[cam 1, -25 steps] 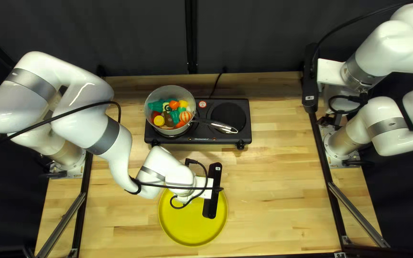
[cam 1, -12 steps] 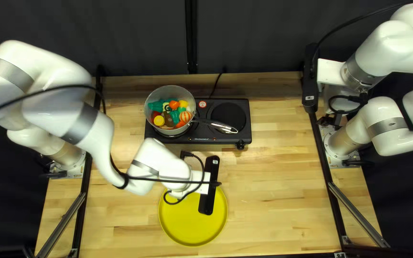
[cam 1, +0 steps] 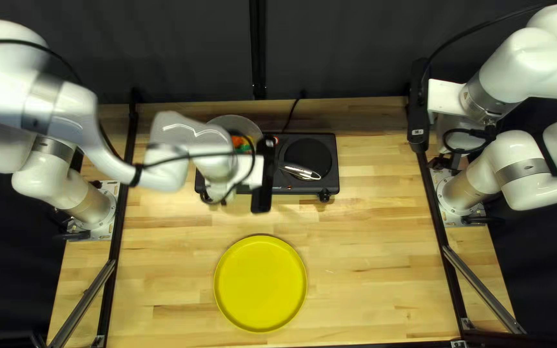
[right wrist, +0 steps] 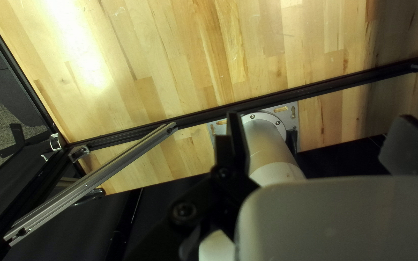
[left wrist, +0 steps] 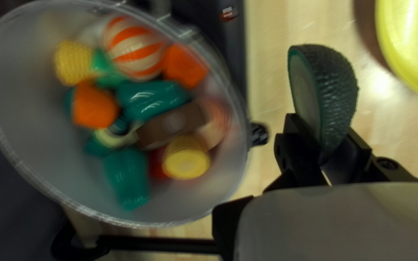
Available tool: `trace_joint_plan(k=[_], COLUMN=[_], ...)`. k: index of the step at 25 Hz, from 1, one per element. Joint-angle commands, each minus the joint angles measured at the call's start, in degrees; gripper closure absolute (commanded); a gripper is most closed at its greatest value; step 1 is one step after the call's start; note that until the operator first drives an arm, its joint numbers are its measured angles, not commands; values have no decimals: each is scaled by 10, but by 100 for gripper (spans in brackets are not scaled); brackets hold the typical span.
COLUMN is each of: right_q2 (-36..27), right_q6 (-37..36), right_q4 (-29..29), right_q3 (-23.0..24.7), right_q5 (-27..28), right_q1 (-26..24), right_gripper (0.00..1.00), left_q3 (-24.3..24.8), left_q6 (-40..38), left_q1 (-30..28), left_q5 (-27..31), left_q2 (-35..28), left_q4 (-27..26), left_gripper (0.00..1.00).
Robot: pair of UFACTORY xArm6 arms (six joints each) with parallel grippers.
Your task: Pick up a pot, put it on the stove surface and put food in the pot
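Over the tabletop (cam 1: 381, 258), my left arm reaches across to the pot, while my right arm (cam 1: 525, 55) is off at the right of the top left view, well apart from the work; its right gripper (right wrist: 321, 121) stands spread with nothing between its fingers, and I see no call for it in this step. The stove (cam 1: 285, 189) carries the pot at its left side, so the placing half of the job looks done, and I take the adding of food as the step in hand. The yellow plate (cam 1: 259, 283) lies bare, which suggests this is the last piece to go in. The pot (left wrist: 20, 121) has a heap of toy food (left wrist: 146, 99) inside, and its handle (cam 1: 301, 171) points toward the other burner. My left gripper (left wrist: 324, 137) pinches a dark green half fruit (left wrist: 337, 92), just outside the pot's rim. I should centre it over the opening, stay clear of rim and handle, settle first, lower a little, then part my fingers gently so it doesn't bounce off the heap.
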Motion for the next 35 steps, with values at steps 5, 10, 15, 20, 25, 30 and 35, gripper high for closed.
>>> trace_joint_plan(k=[5, 10, 15, 20, 25, 30, 35], right_q2=[0, 0, 0, 0, 0, 0, 0], right_q6=[0, 0, 0, 0, 0, 0, 0], right_q4=[0, 0, 0, 0, 0, 0, 0], right_q3=[0, 0, 0, 0, 0, 0, 0], right_q5=[0, 0, 0, 0, 0, 0, 0], right_q1=[0, 0, 0, 0, 0, 0, 0], right_gripper=[0, 0, 0, 0, 0, 0, 0], left_q3=[3, -6, -8, -8, -8, -8, -8], left_q6=[49, 38, 34, 34, 34, 34, 34], left_q1=[75, 71, 68, 68, 68, 68, 68], left_q5=[-35, -29, -27, -27, -27, -27, -27], left_q2=[21, 23, 24, 24, 24, 24, 24], left_q4=[-16, -15, -14, -14, -14, -14, -14], left_gripper=[100, 100, 100, 100, 0, 0, 0])
